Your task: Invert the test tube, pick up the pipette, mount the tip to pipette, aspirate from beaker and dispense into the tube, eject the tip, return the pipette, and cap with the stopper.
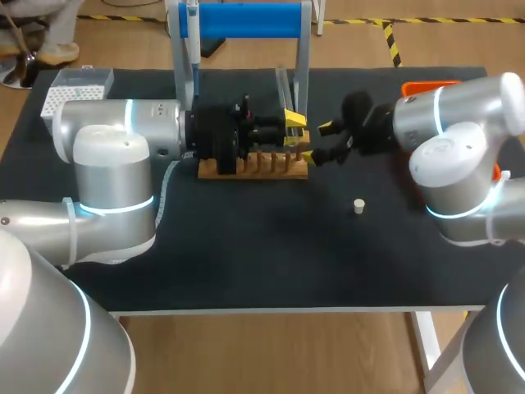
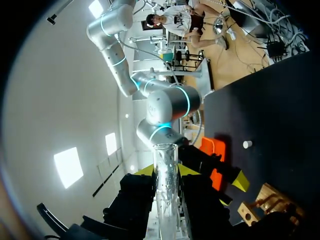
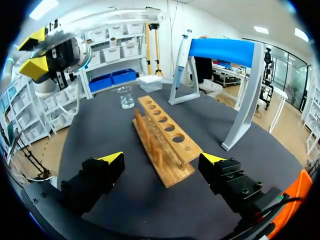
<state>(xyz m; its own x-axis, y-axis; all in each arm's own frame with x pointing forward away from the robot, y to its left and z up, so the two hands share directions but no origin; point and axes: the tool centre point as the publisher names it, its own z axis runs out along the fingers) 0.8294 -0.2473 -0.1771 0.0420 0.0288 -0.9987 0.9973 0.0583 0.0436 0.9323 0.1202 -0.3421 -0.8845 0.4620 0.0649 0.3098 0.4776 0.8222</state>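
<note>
Left claw (image 2: pixel 165 172) clenched on glass test tube (image 2: pixel 165 200), held aloft nr wooden rack (image 3: pixel 167 135); right claw (image 3: pixel 162 160) released, empty; tube judged light, slippery, fragile, so grip mid-body w/ mod. force.

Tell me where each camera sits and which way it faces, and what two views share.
Head: above and behind the robot, looking down on the table; left arm and right arm show, left gripper and right gripper at the rack.
Left wrist: on the left arm, looking along its fingers, shut on the tube, towards the right arm.
Right wrist: on the right arm, looking over its open fingers along the rack to the beaker.
Shared: both wrist views show the rack and the other gripper.
</note>
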